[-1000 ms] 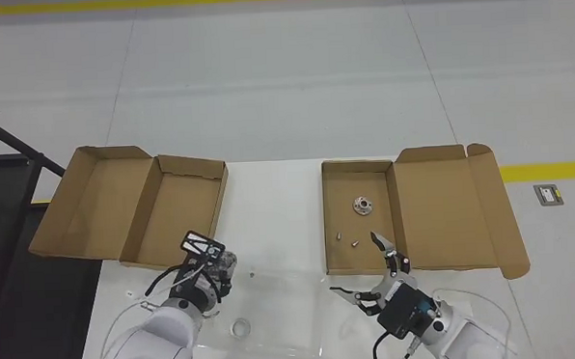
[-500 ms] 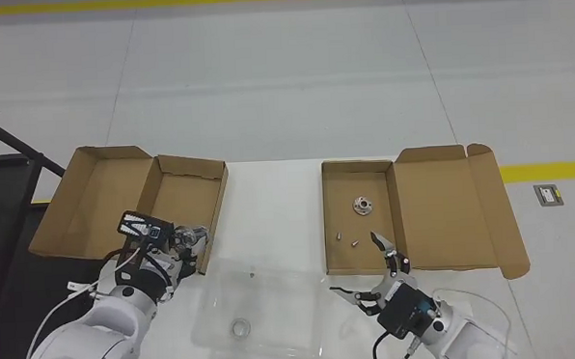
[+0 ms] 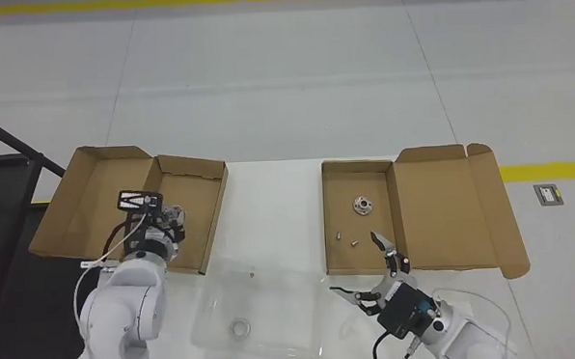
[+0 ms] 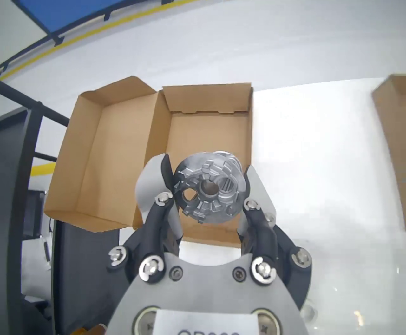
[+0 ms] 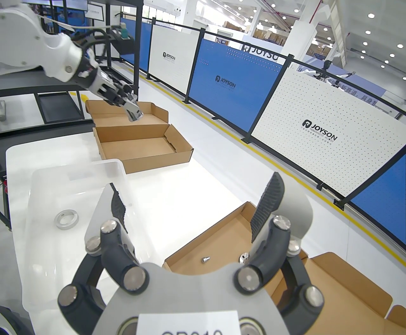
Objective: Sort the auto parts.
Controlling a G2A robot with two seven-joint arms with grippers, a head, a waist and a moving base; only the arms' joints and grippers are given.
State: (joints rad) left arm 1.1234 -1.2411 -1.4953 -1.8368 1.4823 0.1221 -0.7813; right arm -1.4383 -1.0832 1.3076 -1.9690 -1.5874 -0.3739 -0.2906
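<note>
On the desk (image 3: 269,204) the left box (image 3: 194,195) stands at the left and the right box (image 3: 346,182) at the right, well apart, each with its lid laid open to the outer side. The bin (image 3: 284,310) sits between them, nearer the robot, with a ring (image 3: 240,327) lying in it. In the right box a hub (image 3: 361,205) lies behind two bolts (image 3: 340,233). The left tool (image 3: 173,221) holds a gear (image 4: 207,196) above the left box; the right tool (image 3: 364,270) hangs at the right box's near edge, beside the bin
</note>
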